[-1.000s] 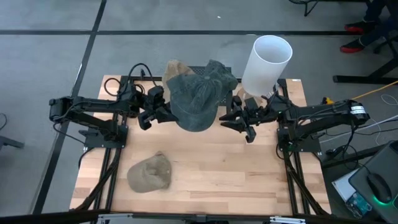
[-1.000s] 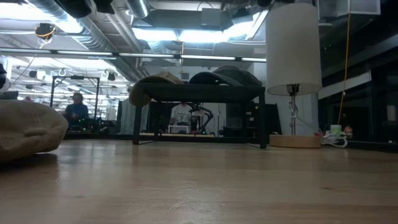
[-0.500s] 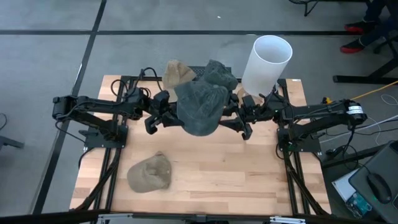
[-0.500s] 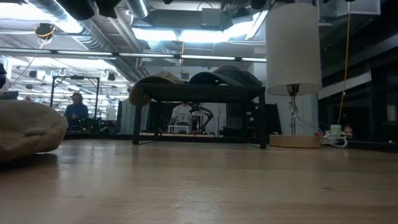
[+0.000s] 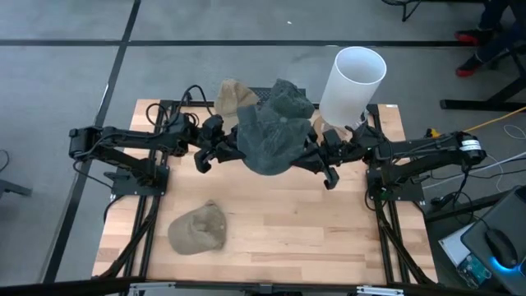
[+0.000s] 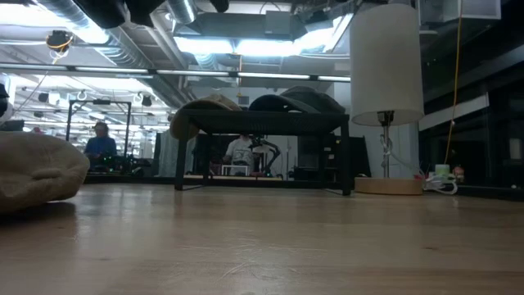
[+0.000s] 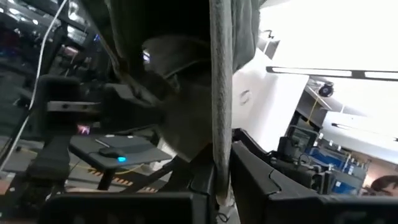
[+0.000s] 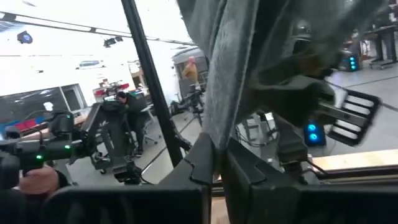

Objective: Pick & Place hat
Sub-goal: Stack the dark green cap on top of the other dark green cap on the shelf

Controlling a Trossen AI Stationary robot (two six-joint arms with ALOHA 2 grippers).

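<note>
A dark grey-green hat (image 5: 267, 141) hangs in the air above the table's middle, between my two arms. My left gripper (image 5: 230, 153) is shut on its left edge and my right gripper (image 5: 307, 156) is shut on its right edge. The hat is crumpled between them. A tan hat (image 5: 197, 228) lies crown up on the wooden table (image 5: 279, 238) near the front left. The held hat is above what the low view takes in. My left gripper pinches a hanging edge of the hat's cloth (image 7: 220, 163) between its two fingers (image 7: 249, 177), coming level from the table's left. The hat is lifted clear of the table and rises slack beyond the fingers. My right gripper pinches the hat's opposite edge (image 8: 216, 138) between its two fingers (image 8: 244, 167), coming level from the table's right. The cloth bunches in folds above the fingers; one layer or several, I cannot tell.
A black rack (image 5: 246, 105) at the table's far edge carries a tan hat (image 5: 233, 92) and a dark hat (image 5: 289, 97). A white lamp shade (image 5: 353, 80) stands at the far right. Bare table lies in front of the arms.
My right gripper has shut on the hat's right edge. My left gripper has carried the hat a little toward the right. The hat, held only by my left gripper before, is now held between the two grippers.
</note>
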